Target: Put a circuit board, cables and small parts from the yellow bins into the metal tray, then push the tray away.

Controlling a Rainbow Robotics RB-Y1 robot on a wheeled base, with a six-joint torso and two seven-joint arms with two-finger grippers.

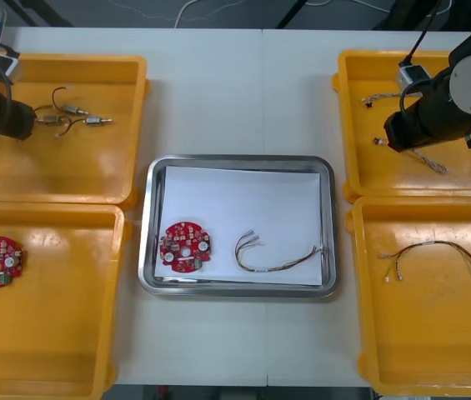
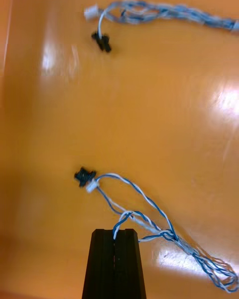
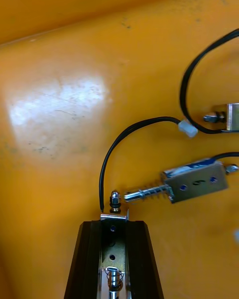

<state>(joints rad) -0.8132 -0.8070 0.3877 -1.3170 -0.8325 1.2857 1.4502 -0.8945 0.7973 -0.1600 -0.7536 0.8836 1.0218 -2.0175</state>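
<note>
Left gripper point(image 3: 113, 225) is in the far left yellow bin point(image 1: 77, 175), jaws clamped on a small metal part point(image 3: 113, 249) with a black lead. Metal tray point(image 1: 327, 175) in the middle already holds a red circuit board point(image 1: 185, 247) and a red and yellow cable point(image 1: 273, 265). Right gripper point(image 2: 115, 231) is in the far right bin point(image 1: 468, 179), jaws pinched together on a twisted blue and white cable point(image 2: 149, 219). Left to do, I'd judge: both into the tray, then the push

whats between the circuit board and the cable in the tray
Nothing. In the front view the white floor of the tray between the circuit board and the cable is bare.
</note>
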